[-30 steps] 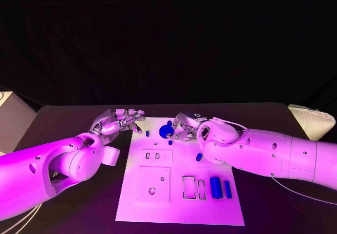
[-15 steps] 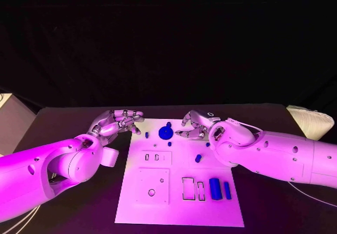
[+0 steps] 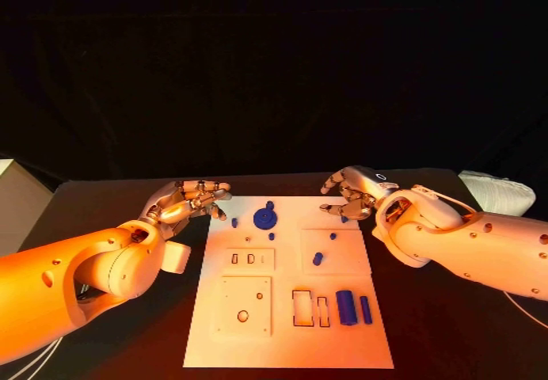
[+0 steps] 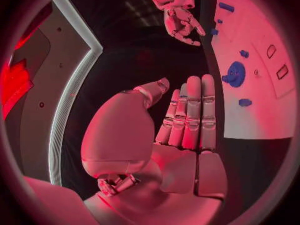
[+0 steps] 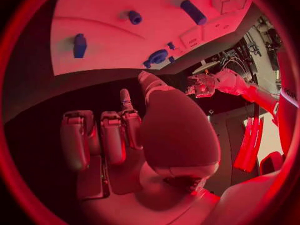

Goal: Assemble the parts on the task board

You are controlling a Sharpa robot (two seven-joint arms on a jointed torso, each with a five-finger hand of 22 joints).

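Smooth white arm shells (image 3: 92,269) with dark screws, metallic jointed robot hand (image 3: 188,199).

Light falls from above onto the task board (image 3: 286,336), the brightest surface in the head view. The black table (image 3: 457,332) around the board stays dim, and the backdrop beyond it is almost black. The left arm (image 3: 80,269) and right arm (image 3: 480,245) beside the board are lit on top and shaded beneath. In both wrist views the board's straight edges bend and the circle's rim darkens.

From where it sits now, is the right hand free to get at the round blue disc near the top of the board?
Probably yes. The right hand holds nothing and hovers off the board's far right corner; the disc stands uncovered, with nothing between them.
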